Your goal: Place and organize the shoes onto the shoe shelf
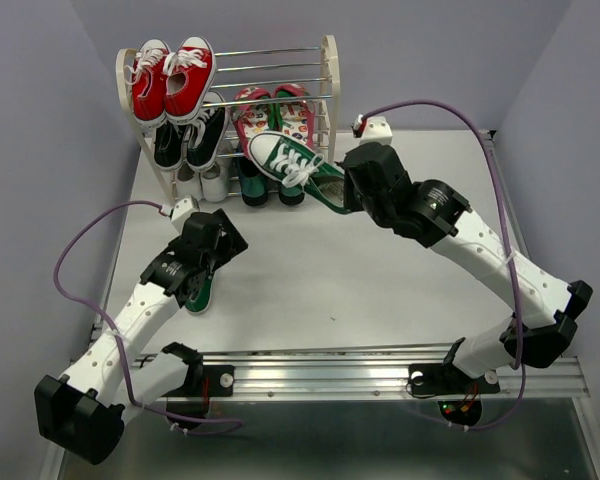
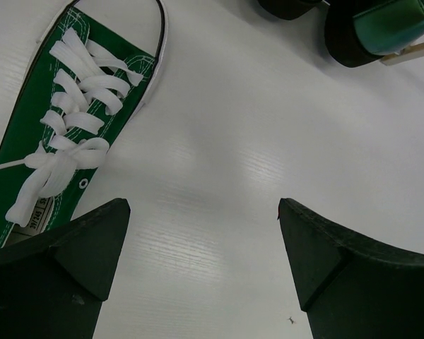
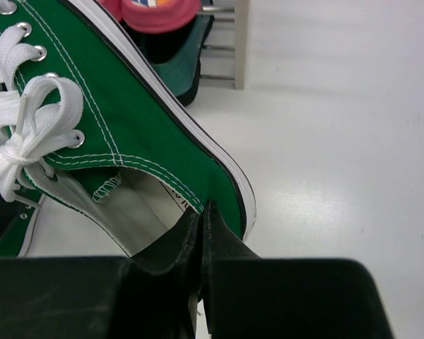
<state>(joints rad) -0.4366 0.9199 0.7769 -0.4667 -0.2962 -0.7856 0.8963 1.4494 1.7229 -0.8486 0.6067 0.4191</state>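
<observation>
My right gripper (image 1: 345, 195) is shut on the heel rim of a green canvas sneaker (image 1: 285, 160) with white laces. It holds the sneaker off the table in front of the shoe shelf (image 1: 329, 95). In the right wrist view the fingertips (image 3: 215, 229) pinch the sneaker's heel wall (image 3: 127, 106). The other green sneaker (image 2: 63, 134) lies on the table under my left arm (image 1: 202, 295). My left gripper (image 2: 205, 233) is open and empty beside it. Pink-red flip-flops (image 1: 290, 112) stand on the shelf's middle tier. Dark green loafers (image 1: 265, 190) sit on its bottom tier.
Red sneakers (image 1: 170, 78) sit on the shelf's top tier, black sneakers (image 1: 192, 140) on the middle left, white shoes (image 1: 202, 182) below them. The grey table (image 1: 310, 290) runs between the arms. Purple walls close in on both sides.
</observation>
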